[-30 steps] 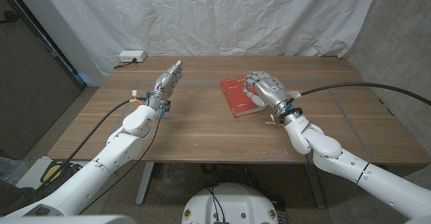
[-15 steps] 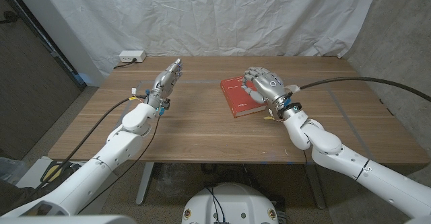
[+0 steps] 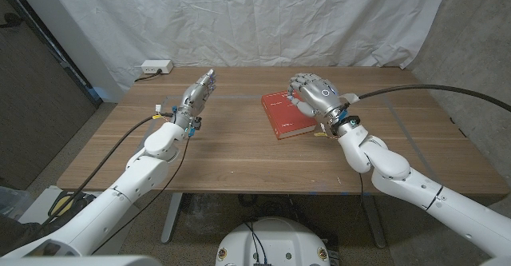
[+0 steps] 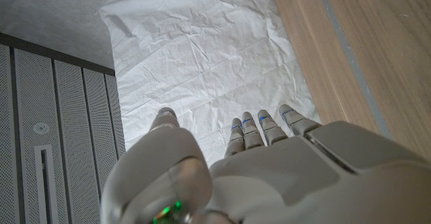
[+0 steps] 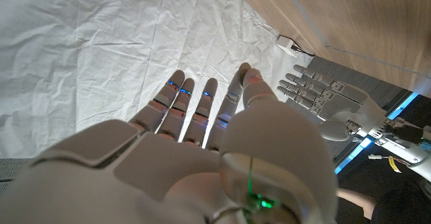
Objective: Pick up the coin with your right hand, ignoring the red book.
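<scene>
The red book [image 3: 283,116] lies on the wooden table [image 3: 239,150], right of its middle. My right hand [image 3: 315,93] hovers over the book's far right corner, its fingers pointing toward the table's back edge. In the right wrist view the right hand [image 5: 195,150] has its fingers bent, thumb and index fingertips together, with nothing in them. Whether a coin lies under the hand I cannot tell. My left hand [image 3: 200,94] is raised over the left side of the table with straight fingers and holds nothing; the left wrist view shows the same hand [image 4: 269,163].
A white power box [image 3: 156,66] with a cable sits at the table's back left corner. A white cloth [image 3: 263,18] hangs behind the table. A black cable [image 3: 431,98] runs from my right wrist off to the right.
My right hand has risen a little higher above the book, its fingers keeping about the same opening. The left arm and the book have stayed still.
</scene>
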